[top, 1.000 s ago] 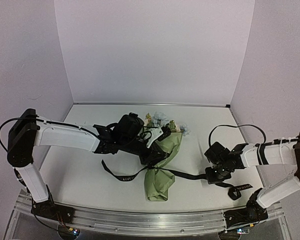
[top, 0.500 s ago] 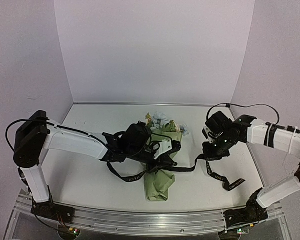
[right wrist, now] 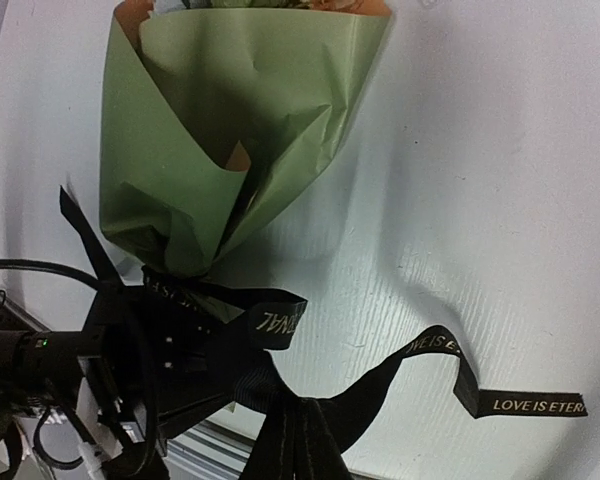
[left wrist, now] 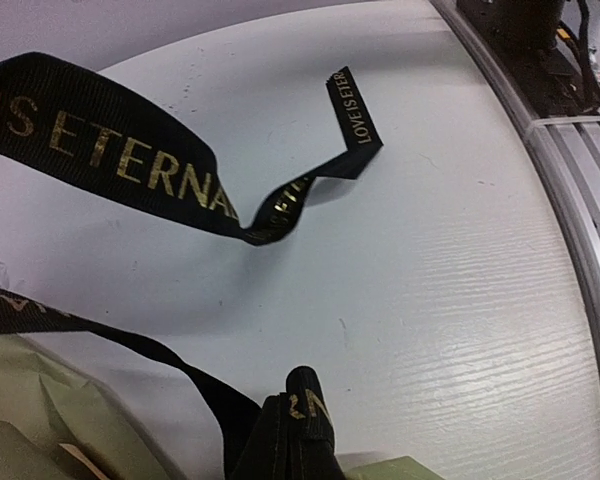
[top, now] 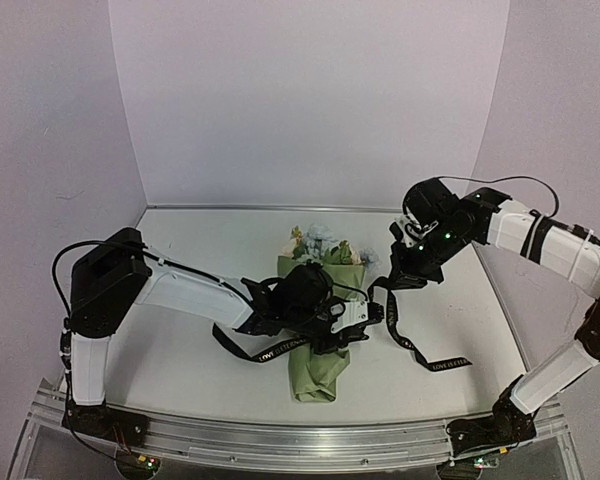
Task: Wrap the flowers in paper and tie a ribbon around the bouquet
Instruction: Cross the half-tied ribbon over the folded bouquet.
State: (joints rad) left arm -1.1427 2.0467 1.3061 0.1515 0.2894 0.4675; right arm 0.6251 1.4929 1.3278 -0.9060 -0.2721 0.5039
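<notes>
The bouquet [top: 325, 300] lies mid-table: a cone of olive-green paper [right wrist: 230, 120] with the flowers [top: 320, 240] at its far, wide end. The black ribbon [top: 405, 340] with gold lettering runs round the cone's narrow part. My left gripper [top: 372, 312] is over that part, at the cone's right side, shut on a ribbon fold [left wrist: 305, 410]. My right gripper [top: 392, 283] hangs above the table right of the bouquet, shut on another stretch of ribbon [right wrist: 310, 405]. One ribbon tail [top: 448, 363] trails to the near right, the other [top: 255, 352] to the near left.
The left arm [top: 195, 295] stretches across the table's left half to the bouquet. An aluminium rail [top: 280, 440] runs along the near edge. White walls close the back and sides. The left gripper's black body [right wrist: 130, 350] sits beside the cone's tip in the right wrist view.
My right gripper has risen and swung from the near right toward the bouquet, carrying the ribbon. The left gripper has slid rightward along the bouquet's narrow part with its ribbon.
</notes>
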